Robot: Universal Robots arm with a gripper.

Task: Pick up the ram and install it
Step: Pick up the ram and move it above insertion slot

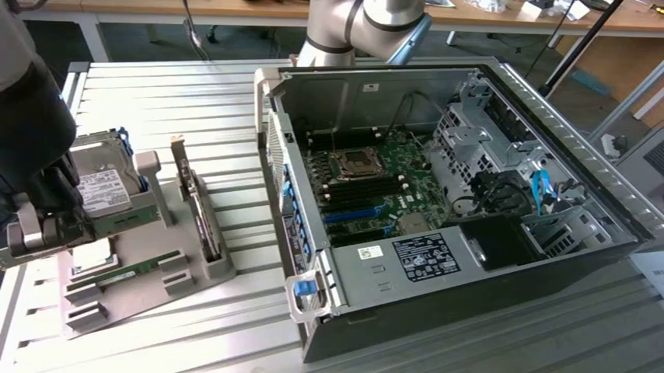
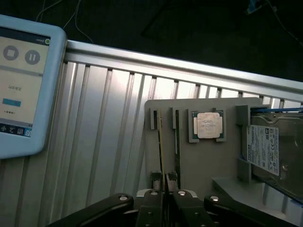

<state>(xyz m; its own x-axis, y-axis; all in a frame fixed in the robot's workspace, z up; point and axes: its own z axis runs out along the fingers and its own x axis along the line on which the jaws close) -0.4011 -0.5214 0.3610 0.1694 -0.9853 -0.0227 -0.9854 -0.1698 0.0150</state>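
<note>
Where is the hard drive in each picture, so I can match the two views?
Exterior view: the hard drive sits in the gray holder at the exterior view's left, outside the computer case.
Wrist view: the hard drive is at the holder's edge, just past the silver processor chip.
Shared landmark: the gray holder on the ribbed metal table.

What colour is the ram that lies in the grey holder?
The ram is green; the exterior view shows it best.
</note>
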